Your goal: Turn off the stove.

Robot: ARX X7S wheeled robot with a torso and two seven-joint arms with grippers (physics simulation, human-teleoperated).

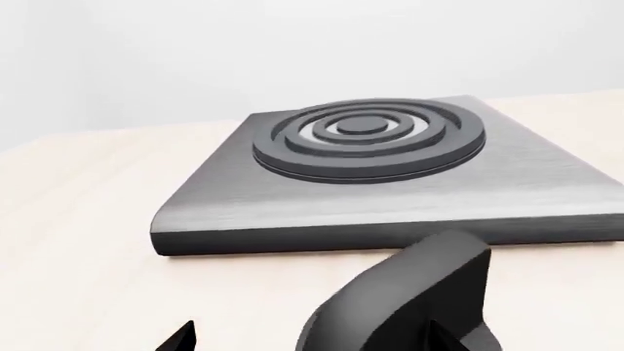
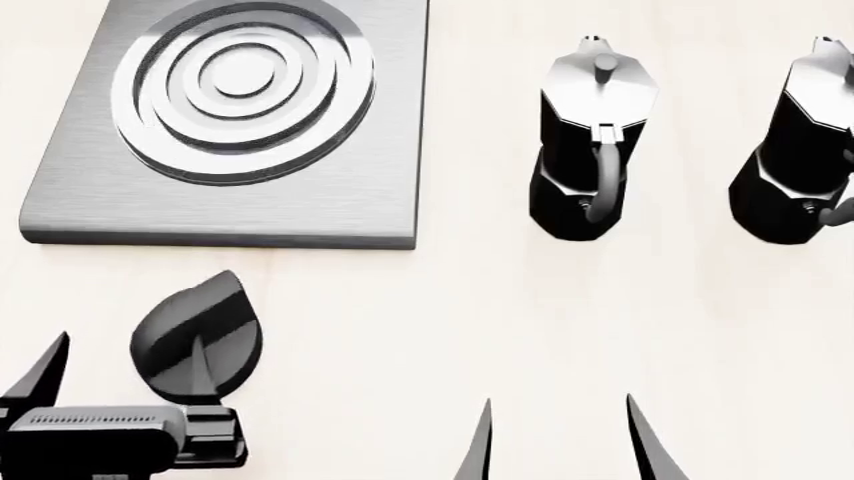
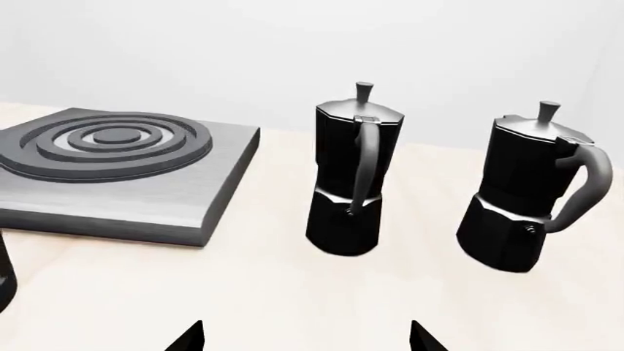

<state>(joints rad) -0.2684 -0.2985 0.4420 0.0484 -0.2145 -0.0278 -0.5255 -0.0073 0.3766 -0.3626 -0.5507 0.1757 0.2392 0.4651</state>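
Left claw (image 2: 127, 375) stands at the near left part of the surface (image 2: 534, 330), its two dark fingers spread apart on either side of the knob (image 2: 198, 337). One fingertip (image 2: 51, 365) shows clear of the knob on its outer side; the other finger lies across the knob's near face. Whether the fingers press on the knob cannot be told, so the grip is unconfirmed.

The knob is black, rounded, with a pointed end aimed toward the stove (image 2: 254, 200). It sits just beside the near edge of the grey slab, apart from it. The slab lies flat at the far left part of the surface, with its burner (image 2: 243, 88) of concentric rings in the middle.

Right claw (image 2: 561, 445) hangs over the near edge of the surface, right of centre, fingers spread wide and holding nothing.

Two moka pots stand upright to the right of the slab: one (image 2: 591, 140) near it, the other (image 2: 801, 150) at the right edge of the head view.
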